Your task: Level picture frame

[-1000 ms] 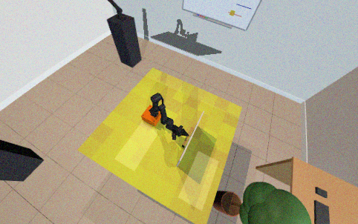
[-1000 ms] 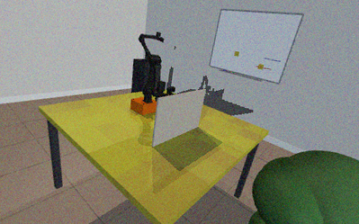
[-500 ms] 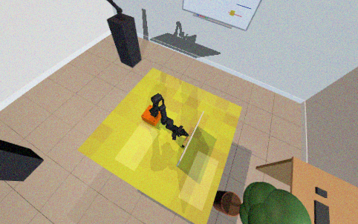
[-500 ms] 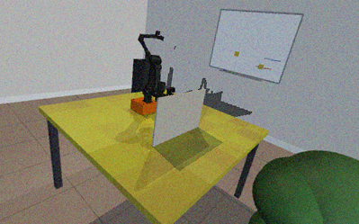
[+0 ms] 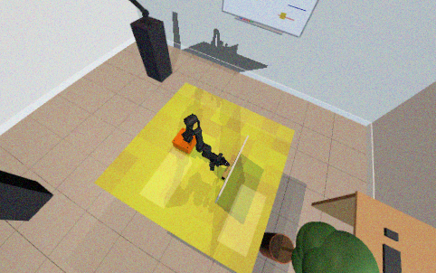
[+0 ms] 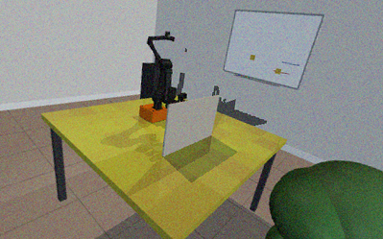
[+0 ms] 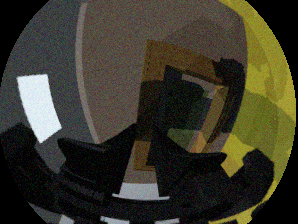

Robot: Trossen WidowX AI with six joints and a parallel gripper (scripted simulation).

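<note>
The picture frame (image 5: 227, 173) (image 7: 155, 55) is brown and wooden, with a dark inner part, in front of the upright pale wall panel (image 5: 242, 146) (image 6: 190, 123) (image 7: 112, 65). In the exterior view the panel hides it. In the wrist view its top edge slopes down to the right, but the view is turned and bent, so I cannot tell how level it is. My gripper (image 5: 227, 164) (image 7: 144, 127) is shut on the frame's near side rail, with a finger on either side. The screw and the notched strip are hidden.
The panel stands on the yellow table (image 5: 136, 163) (image 6: 99, 155). The arm's orange base (image 5: 184, 141) (image 6: 153, 112) is on the table behind my gripper. A plant (image 5: 335, 253) (image 6: 333, 215) is beyond the table's edge. A whiteboard (image 5: 271, 11) (image 6: 273, 42) hangs on the room wall.
</note>
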